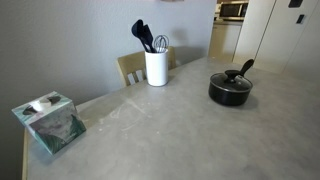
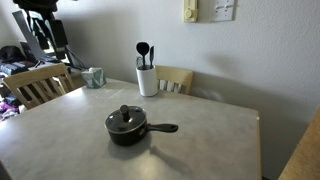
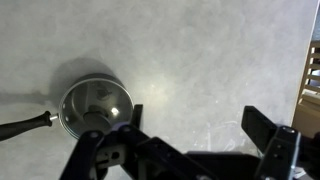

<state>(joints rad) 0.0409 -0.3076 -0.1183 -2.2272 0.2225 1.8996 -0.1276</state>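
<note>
Wrist view, looking straight down: the gripper (image 3: 193, 116) hangs over the table (image 3: 200, 50) with its jaws spread wide. There is nothing between them but bare grey tabletop, so it is released and holding nothing. One of the dark fingers (image 3: 135, 112) crosses the edge of the black saucepan (image 3: 93, 105) in the picture. The pan sits far below it though (no contact that I can see).

From the gap between the jaws, the saucepan lies at about nine o'clock. Its long handle (image 3: 25, 125) runs on toward eight o'clock, and its lid (image 3: 98, 100) catches the light.

In an exterior view the saucepan stands on the table near the middle, lid on and knob up. A white utensil holder (image 2: 147, 80) full of dark kitchen tools stands at about one o'clock from it, well apart and near the far table edge. A tissue box (image 2: 93, 77) sits at eleven o'clock. A wooden chair (image 2: 178, 78) stands just behind the holder.

As for writing, the tissue box carries a greenish printed pattern, but any lettering on it is too small to read. The holder's side is plain white.
</note>
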